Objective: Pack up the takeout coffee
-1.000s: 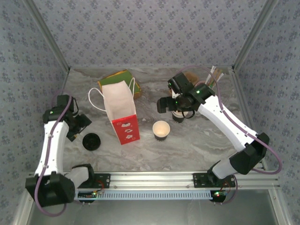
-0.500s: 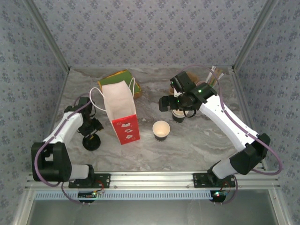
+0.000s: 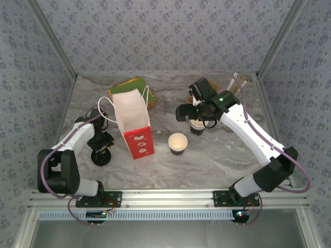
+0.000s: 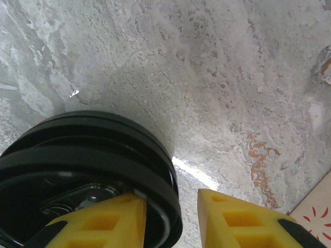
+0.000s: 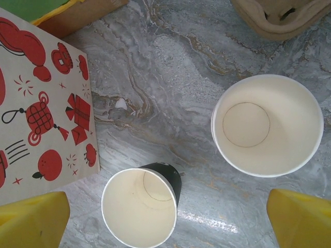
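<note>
Two yellow fingers (image 4: 98, 222) straddle a round (perhaps plastic) lid's (image 4: 77, 150) rim.

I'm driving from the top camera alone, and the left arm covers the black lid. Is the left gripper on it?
Observer: The left wrist camera shows the left gripper straddling the rim of the lid. One finger is inside and the other is outside with a gap, so it is not clamped.
Operator: Is anything in the cup under the right arm?
Observer: No. The right wrist camera looks straight into that big cup, and it is empty.
Operator: Is the right gripper closing on it?
Observer: No. The right gripper is wide open and touches neither the big cup nor the small cup beside the bag.
</note>
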Available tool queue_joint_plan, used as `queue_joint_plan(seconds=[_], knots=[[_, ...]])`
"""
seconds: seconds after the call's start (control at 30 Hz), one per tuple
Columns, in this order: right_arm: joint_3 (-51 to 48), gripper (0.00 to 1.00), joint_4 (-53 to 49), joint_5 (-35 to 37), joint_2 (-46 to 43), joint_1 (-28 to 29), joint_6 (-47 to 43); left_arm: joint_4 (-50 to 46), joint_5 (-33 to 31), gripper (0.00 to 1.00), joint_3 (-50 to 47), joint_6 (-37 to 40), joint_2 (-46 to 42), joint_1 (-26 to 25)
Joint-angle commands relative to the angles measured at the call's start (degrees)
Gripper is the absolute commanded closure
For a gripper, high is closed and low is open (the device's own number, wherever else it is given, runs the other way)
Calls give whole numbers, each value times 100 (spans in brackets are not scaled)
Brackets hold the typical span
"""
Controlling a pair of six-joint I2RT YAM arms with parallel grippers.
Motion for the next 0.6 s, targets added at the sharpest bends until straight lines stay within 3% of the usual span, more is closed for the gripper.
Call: queue_joint_plan(seconds=[0.0,0.1,0.23,0.43,0.57], knots=[[-40,0,4,-51,59,-53,-117,5,-80,69,-74,-49,52,-45],[-40,0,10,-64,65,-70,-122,10,-96,76,-109,-57,59,-51],[-49,0,27,-72,74,-79,-122,-43,-135,77,-90,-60,12,-47],[-40,0,36,-79,71,-78,-121,-313,-314,93,82,-18,-131,-51],[-31,0,31,-83,78,-73,-126,-540,-429,93,226,11,-317,-33]])
